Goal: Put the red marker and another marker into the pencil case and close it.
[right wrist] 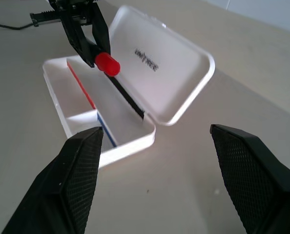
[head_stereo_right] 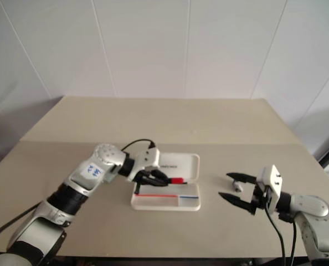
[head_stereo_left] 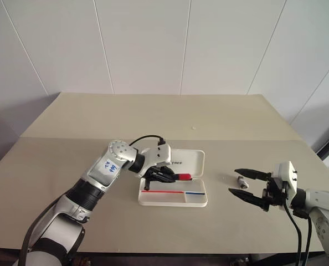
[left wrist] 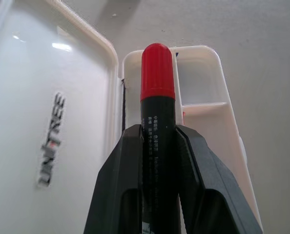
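The white pencil case (head_stereo_left: 199, 200) lies open at the table's middle, its lid (head_stereo_left: 193, 160) folded back flat and its tray edged by a red-and-blue stripe. My left gripper (head_stereo_left: 169, 177) is shut on the red marker (left wrist: 157, 73), a black barrel with a red cap. It holds the marker roughly level over the hinge side of the tray, cap pointing right. To the right, my right gripper (head_stereo_left: 246, 184) hovers open over the table and holds nothing. An object (head_stereo_left: 242, 181), small, stubby and pale, lies on the table by its fingertips.
The beige table (head_stereo_left: 153, 119) stretches back to a white panelled wall. A seam crosses the tabletop behind the case. A tiny white speck (head_stereo_left: 193, 128) lies on the far half. The table's right edge runs close to my right arm.
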Motion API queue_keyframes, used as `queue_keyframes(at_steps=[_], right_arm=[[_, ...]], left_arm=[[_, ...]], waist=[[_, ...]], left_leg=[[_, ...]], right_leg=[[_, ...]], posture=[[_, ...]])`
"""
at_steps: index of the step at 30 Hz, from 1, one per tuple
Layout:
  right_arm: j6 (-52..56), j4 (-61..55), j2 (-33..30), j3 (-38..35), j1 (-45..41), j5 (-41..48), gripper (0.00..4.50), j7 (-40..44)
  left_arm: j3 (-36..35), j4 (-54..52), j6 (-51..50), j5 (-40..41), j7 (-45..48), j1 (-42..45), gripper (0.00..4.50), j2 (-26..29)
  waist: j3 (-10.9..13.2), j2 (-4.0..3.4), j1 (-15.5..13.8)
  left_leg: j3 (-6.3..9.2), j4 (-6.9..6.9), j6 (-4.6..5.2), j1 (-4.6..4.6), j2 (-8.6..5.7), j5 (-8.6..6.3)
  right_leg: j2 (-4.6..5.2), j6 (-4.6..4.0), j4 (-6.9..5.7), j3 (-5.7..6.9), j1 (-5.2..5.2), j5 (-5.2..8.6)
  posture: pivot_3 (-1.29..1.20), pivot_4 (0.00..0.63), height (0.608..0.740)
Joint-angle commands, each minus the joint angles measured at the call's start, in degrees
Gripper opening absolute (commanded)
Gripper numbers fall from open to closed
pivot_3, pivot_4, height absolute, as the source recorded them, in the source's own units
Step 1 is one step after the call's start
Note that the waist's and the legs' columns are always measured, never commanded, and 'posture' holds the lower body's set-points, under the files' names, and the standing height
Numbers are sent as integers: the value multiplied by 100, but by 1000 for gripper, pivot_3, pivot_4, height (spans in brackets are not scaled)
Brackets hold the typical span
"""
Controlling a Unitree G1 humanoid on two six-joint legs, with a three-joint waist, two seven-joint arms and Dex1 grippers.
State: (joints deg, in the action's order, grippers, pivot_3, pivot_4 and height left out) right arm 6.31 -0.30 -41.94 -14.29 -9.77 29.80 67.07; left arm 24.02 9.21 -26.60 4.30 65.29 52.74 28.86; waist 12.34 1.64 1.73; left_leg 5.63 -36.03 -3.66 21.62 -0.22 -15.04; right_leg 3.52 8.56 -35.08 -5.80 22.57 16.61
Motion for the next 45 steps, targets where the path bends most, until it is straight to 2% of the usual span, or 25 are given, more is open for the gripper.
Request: queue_keyframes(at_steps=[1, 10, 18, 22, 26, 32, 36, 40, 42, 45], right_arm=[[-108, -198, 14, -197, 26, 115, 4500, -67], [-150, -190, 44, -191, 94, 116, 4500, -137], [-169, -172, 48, -183, 119, 118, 4500, -164], [-177, -155, 31, -186, 123, 124, 4500, -163], [-173, -164, 19, -195, 143, 137, 4500, -159], [-174, -203, 17, -201, 183, 179, 4500, -169], [-155, -217, -8, -208, 231, 215, 4500, -132], [-157, -74, -68, -168, 125, 202, 4500, -22], [-151, -24, -80, -167, 66, 199, 4500, 18], [-152, 42, -95, -144, -1, 182, 4500, 76]], left_arm=[[-41, -146, -151, -36, -31, 159, 563, -120], [57, -30, -475, -174, 48, 168, 563, -265], [27, 58, -559, -214, 14, 187, 3153, -410], [52, -290, -763, -74, 308, 161, 4471, -295], [-85, -1174, -1170, 285, 634, 30, 4471, -34], [-931, -2328, -1796, 1006, 481, -252, 4471, 419], [-1928, -2372, -1899, 973, -693, -389, 4471, 383], [-2559, -1734, -2069, 261, -2430, -451, 4471, 356], [-2783, -1461, -2197, 15, -3160, -471, 4471, 299], [-2860, -1406, -2226, -132, -3645, -755, 4471, 260]], waist=[[0, 0, -4], [0, 0, -10], [0, 0, -6], [0, 0, -6], [0, 0, -3], [1, -1, 10], [1, -1, 0], [1, -1, -2], [1, -1, 6], [1, -1, 6]], left_leg=[[0, 0, 0, 0, 0, 0], [1, -2, 0, 0, -1, 0], [1, -2, 0, 0, 0, 0], [1, -2, 0, -1, -1, 0], [1, 1, -1, 0, 0, 0], [2, 0, -1, -2, 1, 0], [2, -6, -2, -8, 1, 2], [3, -12, -1, -13, -1, 4], [5, -11, -2, -18, -1, 5], [5, -7, -3, -18, -1, 5]], right_leg=[[0, 0, -1, 0, 0, 0], [1, 0, -2, 0, 0, 0], [0, 0, -3, 0, 0, 0], [0, 0, -3, 0, 0, 0], [0, 0, -3, 0, 0, 0], [1, 0, -6, 0, 0, 1], [0, -2, -20, -1, -1, 2], [1, -1, -26, -1, -6, 2], [1, 0, -29, -1, -9, 1], [1, 0, -29, -1, -7, 1]], posture=[[0, 150, 740], [0, 150, 740], [0, 150, 740], [0, 150, 740], [0, 150, 740], [0, 150, 740], [0, 150, 740], [0, 150, 740], [0, 150, 740], [0, 150, 740]])
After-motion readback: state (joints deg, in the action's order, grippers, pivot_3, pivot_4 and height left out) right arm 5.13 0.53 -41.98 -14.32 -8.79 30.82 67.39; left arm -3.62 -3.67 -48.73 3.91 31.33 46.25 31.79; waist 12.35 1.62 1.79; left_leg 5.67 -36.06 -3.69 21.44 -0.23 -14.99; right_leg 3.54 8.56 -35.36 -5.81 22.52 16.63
